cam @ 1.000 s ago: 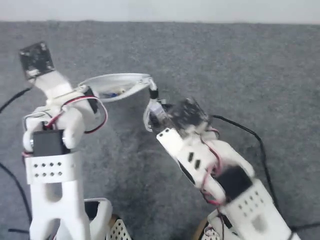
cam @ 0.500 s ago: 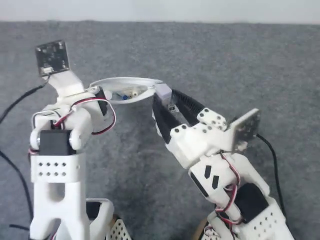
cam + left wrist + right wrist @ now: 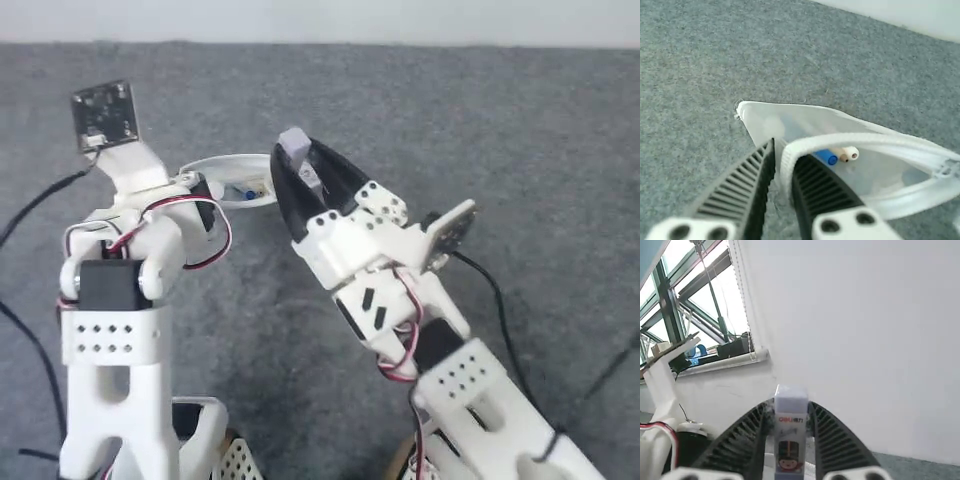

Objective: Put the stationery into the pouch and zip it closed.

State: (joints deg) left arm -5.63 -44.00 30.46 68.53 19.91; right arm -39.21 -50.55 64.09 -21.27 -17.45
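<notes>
Pouch [image 3: 215,162] open at 11 o'clock, left gripper [image 3: 780,150] pinching its rim; pens [image 3: 832,158] inside, probably three. Right gripper [image 3: 300,168] clamps eraser [image 3: 293,145], raised at pouch's 3 o'clock. Remaining: drop it in, zip shut.

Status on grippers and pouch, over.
Left gripper shut on white translucent pouch rim. Right gripper shut on small grey eraser. Pouch unzipped, pens inside.

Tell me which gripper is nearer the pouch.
Left. The left gripper pinches the pouch rim; the right gripper holds an eraser raised by the pouch's other end.
</notes>
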